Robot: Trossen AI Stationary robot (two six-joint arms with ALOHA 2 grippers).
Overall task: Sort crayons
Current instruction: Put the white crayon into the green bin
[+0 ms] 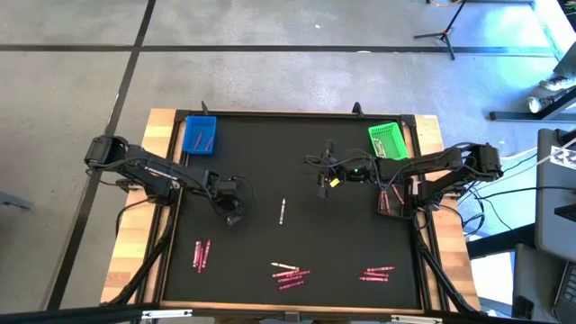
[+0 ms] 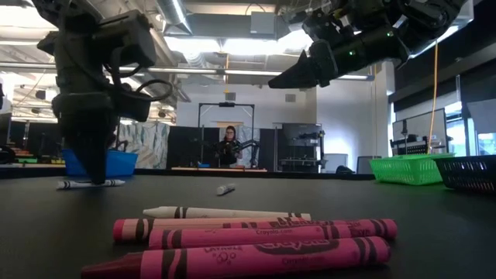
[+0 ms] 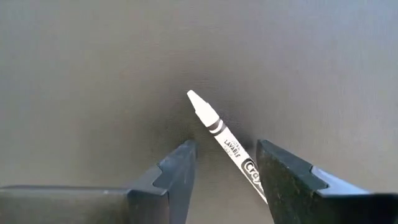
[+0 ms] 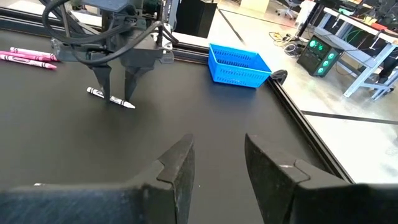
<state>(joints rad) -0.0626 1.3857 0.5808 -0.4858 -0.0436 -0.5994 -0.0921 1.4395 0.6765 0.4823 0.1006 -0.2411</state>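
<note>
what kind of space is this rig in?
Most likely a robotics lab or workshop. The low view shows an open industrial ceiling and a person seated among workstations. The right wrist view shows a desk with a lit computer tower beyond the table.

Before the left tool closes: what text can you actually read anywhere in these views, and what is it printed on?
"LAVABLE" and a cut-off "Cr", on the white crayon between the left tool's fingers.
"Crayola", on the wrappers of the pink crayons nearest the low camera.
Small print under those logos: too blurred to read.
Blue tray and green tray: no text visible.
</note>
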